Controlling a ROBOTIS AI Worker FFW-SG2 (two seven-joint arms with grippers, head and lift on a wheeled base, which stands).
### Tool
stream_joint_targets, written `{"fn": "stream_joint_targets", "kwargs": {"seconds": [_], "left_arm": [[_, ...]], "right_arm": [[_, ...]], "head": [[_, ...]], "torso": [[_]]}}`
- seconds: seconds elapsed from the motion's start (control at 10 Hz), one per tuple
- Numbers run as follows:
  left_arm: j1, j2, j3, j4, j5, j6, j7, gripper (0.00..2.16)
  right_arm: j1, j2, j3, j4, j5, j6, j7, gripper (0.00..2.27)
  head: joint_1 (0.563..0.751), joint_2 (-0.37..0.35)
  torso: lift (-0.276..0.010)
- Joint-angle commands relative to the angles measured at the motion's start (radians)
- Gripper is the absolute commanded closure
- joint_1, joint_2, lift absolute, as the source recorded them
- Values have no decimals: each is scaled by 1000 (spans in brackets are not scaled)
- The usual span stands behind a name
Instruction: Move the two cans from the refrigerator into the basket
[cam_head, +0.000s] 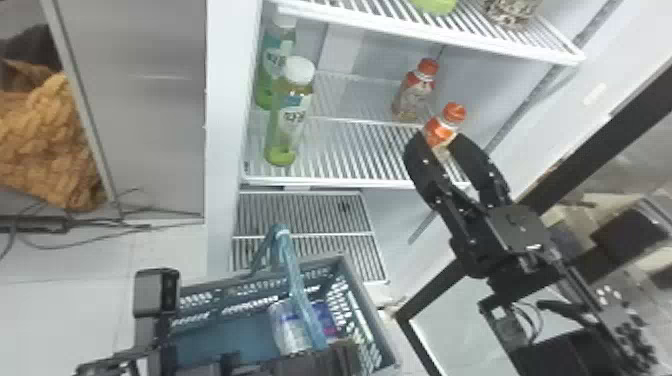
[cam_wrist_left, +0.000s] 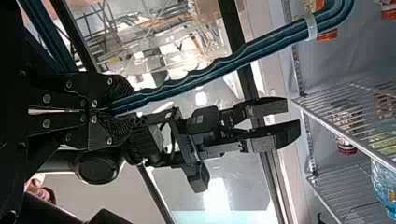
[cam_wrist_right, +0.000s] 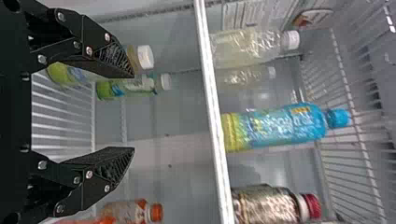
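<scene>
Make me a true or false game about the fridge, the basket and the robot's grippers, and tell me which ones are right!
1. The left gripper holds the blue handle of the basket. False: its fingers are shut on nothing.
2. The basket is empty. False: something pale and blue is in it.
3. The front green bottle on the fridge shelf has a white cap. True.
4. The right gripper is shut on a bottle. False: its fingers are open, with nothing gripped.
5. The two orange-capped bottles are on a fridge shelf. True.
</scene>
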Motion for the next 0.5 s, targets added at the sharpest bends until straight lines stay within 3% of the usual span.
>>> {"fn": "stream_joint_targets", "kwargs": {"seconds": [0.0,0.4], "left_arm": [[1,-1,-1,0,0,0,-1,1159],[5,-3,1,0,-4,0,-1,1159]], "right_arm": [[8,8,16,31,31,-74,-11,515],[25,22,45,95,61,-145,-23,515]], "head": [[695,-350],[695,-350]], "torso": [[-276],[-276]]}}
